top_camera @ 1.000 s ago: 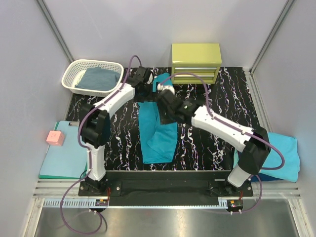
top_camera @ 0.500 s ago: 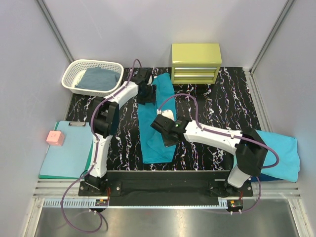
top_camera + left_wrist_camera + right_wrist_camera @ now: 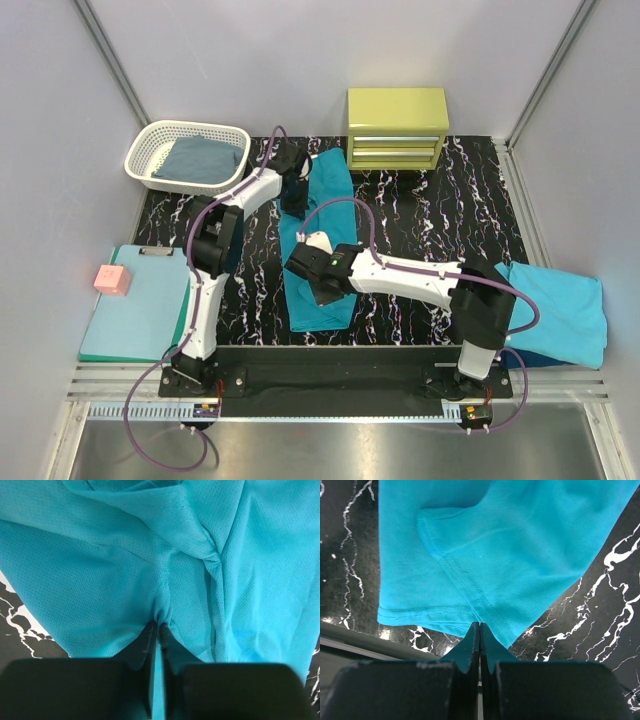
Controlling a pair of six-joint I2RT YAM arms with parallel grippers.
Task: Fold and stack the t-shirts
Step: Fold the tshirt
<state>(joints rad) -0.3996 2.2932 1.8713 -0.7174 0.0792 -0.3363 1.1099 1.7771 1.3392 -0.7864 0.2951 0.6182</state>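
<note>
Teal t-shirt (image 3: 322, 312) laid lengthwise on marbled table (image 3: 420, 210) | right gripper (image 3: 321, 289) shut and empty above its cloth, close to near hem | left gripper (image 3: 297, 190) pinched shut on inner part of cloth | half-fold judged nearly completed

Pale grey walls (image 3: 300, 60) enclose a black, white-veined surface (image 3: 440, 200). A yellow-green drawer cabinet (image 3: 397, 128) stands at 12 o'clock by the back wall. Brushed metal flooring (image 3: 320, 450) runs along 6 o'clock.

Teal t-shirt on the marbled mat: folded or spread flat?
Partly folded: the teal t-shirt lies as a narrow lengthwise strip with overlapping layers. The left pincer pinches it and the right pincer is shut above it.
</note>
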